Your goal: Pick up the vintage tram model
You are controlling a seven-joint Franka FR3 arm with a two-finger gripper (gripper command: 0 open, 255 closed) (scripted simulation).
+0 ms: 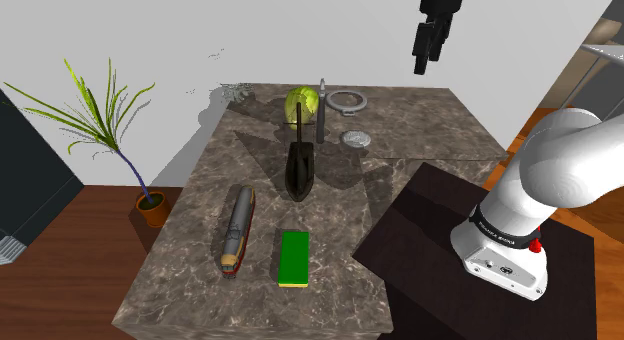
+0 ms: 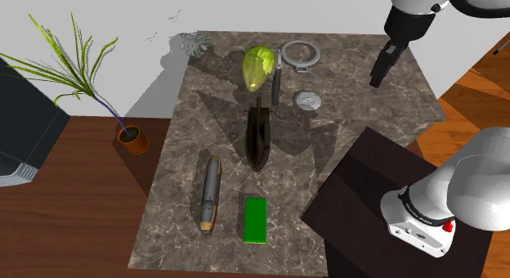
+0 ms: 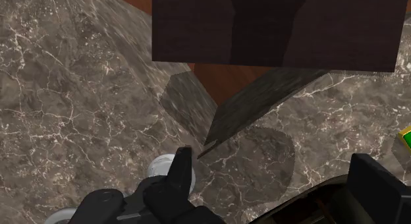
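The tram model (image 1: 237, 231) is a long, slim grey piece with a red and yellow end. It lies on the marble table (image 1: 200, 278) toward the shoulder view's left, beside a green block. In the second exterior view the tram model (image 2: 210, 195) lies near the table's lower left. My gripper (image 1: 428, 48) hangs high over the far right part of the table, well away from the tram. In the second exterior view the gripper (image 2: 381, 68) points down near the table's right edge. Seen from the wrist, the gripper (image 3: 271, 155) is open with nothing between its fingers.
A green block (image 1: 293, 257) lies beside the tram. Further back are a dark pointed object (image 1: 299, 168), a green leafy head (image 1: 301, 103), a grey stick (image 1: 321, 110), a ring (image 1: 347, 101) and a small disc (image 1: 356, 139). A potted plant (image 1: 150, 203) stands left of the table. The dark stand (image 1: 430, 238) abuts its right.
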